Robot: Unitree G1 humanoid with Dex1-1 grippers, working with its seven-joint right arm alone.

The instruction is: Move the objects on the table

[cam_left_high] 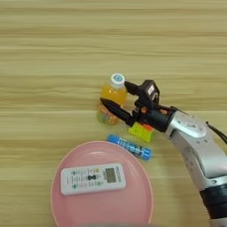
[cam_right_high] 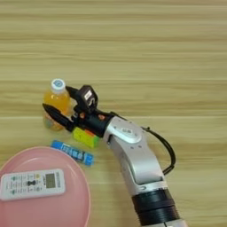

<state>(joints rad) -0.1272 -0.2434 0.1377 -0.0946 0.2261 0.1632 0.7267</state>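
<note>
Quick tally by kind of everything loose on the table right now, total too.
Juice bottle: 1
Glue stick: 1
Puzzle cube: 1
Remote control: 1
Pink plate: 1
Total: 5

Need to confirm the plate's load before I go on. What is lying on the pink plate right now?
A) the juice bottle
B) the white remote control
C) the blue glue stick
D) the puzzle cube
B: the white remote control lies on the pink plate; the glue stick, puzzle cube and juice bottle are on the table beyond its rim.
</note>
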